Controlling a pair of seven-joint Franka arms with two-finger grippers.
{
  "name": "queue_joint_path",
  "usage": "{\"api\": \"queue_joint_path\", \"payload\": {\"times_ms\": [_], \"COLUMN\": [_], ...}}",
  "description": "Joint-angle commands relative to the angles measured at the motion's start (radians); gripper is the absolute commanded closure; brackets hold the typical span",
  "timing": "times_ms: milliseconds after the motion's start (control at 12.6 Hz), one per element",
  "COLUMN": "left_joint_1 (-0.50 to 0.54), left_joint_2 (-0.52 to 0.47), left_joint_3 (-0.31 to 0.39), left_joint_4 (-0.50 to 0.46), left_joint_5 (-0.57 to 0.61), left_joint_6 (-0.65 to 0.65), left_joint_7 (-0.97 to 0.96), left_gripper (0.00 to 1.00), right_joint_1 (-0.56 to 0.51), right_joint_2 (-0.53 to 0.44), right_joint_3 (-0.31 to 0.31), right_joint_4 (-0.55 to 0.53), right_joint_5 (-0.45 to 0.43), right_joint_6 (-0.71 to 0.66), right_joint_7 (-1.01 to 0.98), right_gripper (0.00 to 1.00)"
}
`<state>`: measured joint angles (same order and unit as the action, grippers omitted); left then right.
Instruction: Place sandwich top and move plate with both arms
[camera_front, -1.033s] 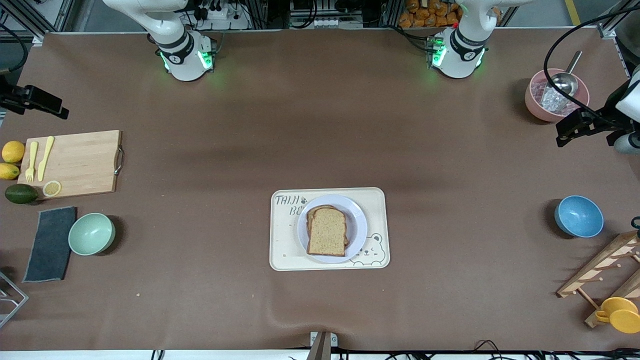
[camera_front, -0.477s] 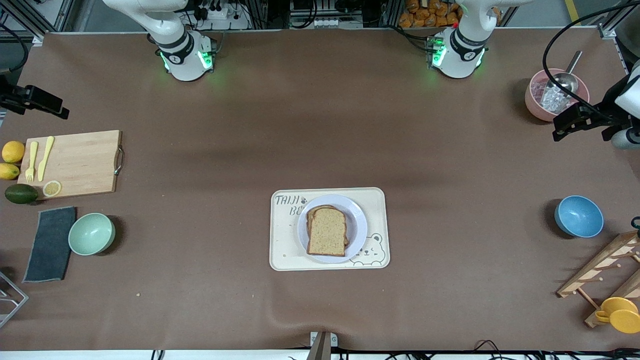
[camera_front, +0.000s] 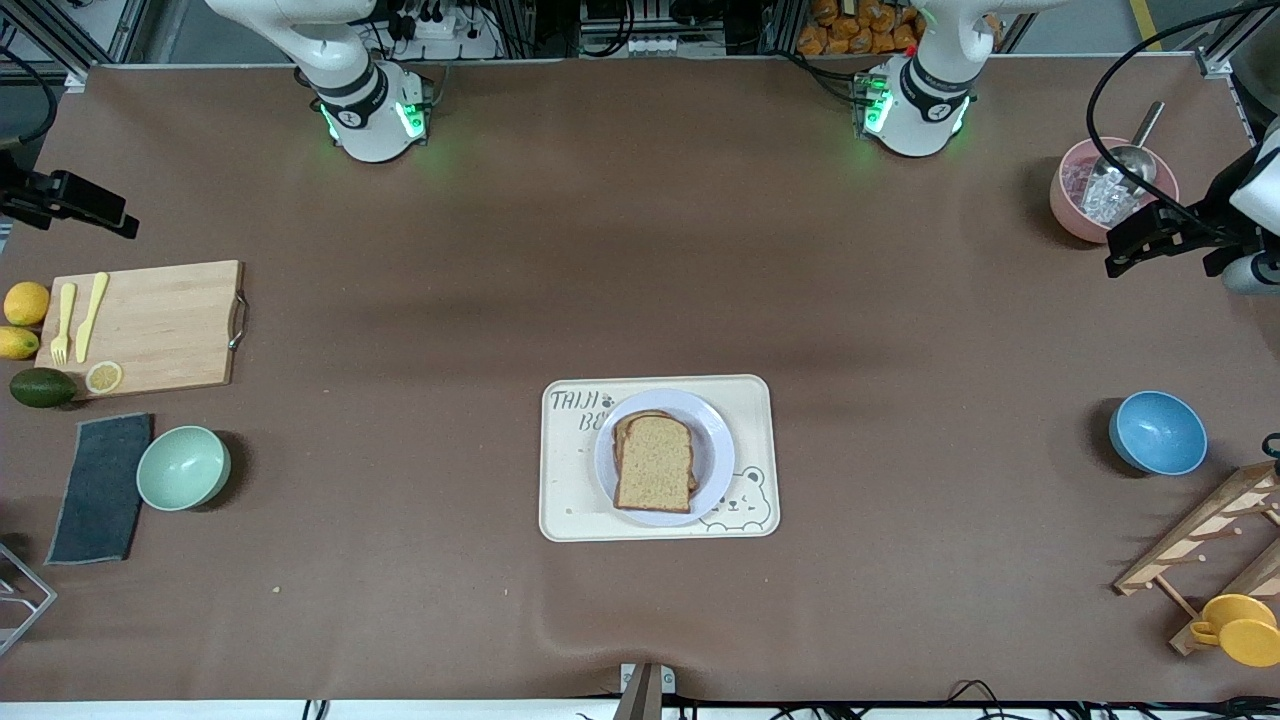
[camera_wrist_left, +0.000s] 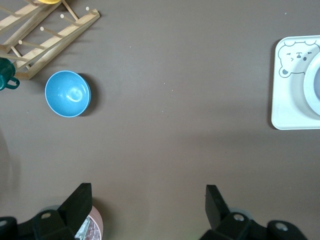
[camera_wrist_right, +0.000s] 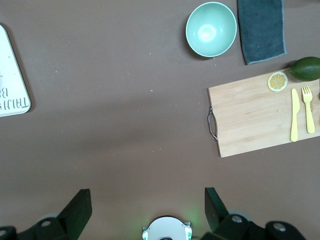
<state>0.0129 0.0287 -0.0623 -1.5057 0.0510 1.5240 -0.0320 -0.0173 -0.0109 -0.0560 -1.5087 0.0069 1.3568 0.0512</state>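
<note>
The sandwich top (camera_front: 655, 463), a speckled light-brown slice, lies on another slice on the lavender-white plate (camera_front: 718, 440). The plate sits on the cream bear tray (camera_front: 570, 490) in the middle of the table. My left gripper (camera_wrist_left: 148, 200) hangs open and empty, high over the left arm's end of the table beside the pink bowl (camera_wrist_left: 95, 225). The tray (camera_wrist_left: 292, 107) and a bit of the plate's rim (camera_wrist_left: 314, 82) show in its view. My right gripper (camera_wrist_right: 147, 200) hangs open and empty over bare table near its base, with a tray corner (camera_wrist_right: 10, 85) in view.
A cutting board (camera_front: 150, 325) with a yellow knife and fork, lemons, an avocado, a green bowl (camera_front: 183, 467) and a grey cloth (camera_front: 100, 487) are at the right arm's end. A pink bowl with scoop (camera_front: 1075, 195), blue bowl (camera_front: 1157, 432), wooden rack (camera_front: 1200, 545) and yellow cup (camera_front: 1240, 628) are at the left arm's end.
The left arm's hand has shifted slightly toward the pink bowl. The right arm, plate and bread have not moved.
</note>
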Motion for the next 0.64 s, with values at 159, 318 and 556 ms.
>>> {"api": "queue_joint_path", "payload": {"times_ms": [159, 318, 556], "left_joint_1": [-0.008, -0.011, -0.011], "left_joint_2": [-0.036, -0.039, -0.050], "left_joint_3": [0.039, 0.039, 0.039], "left_joint_4": [-0.028, -0.028, -0.034], "left_joint_5": [-0.031, -0.039, -0.069], "left_joint_6": [-0.019, -0.027, -0.036], "left_joint_7": [0.023, 0.023, 0.014], "left_gripper": [0.00, 0.00, 0.00], "right_joint_1": [-0.007, -0.007, -0.007], "right_joint_2": [0.009, 0.009, 0.009], "right_joint_3": [0.007, 0.007, 0.007], "right_joint_4": [0.024, 0.025, 0.025], "right_joint_5": [0.010, 0.010, 0.010], "right_joint_6": [-0.008, -0.008, -0.008], "right_joint_7": [-0.010, -0.010, -0.010], "right_gripper": [0.00, 0.00, 0.00]}}
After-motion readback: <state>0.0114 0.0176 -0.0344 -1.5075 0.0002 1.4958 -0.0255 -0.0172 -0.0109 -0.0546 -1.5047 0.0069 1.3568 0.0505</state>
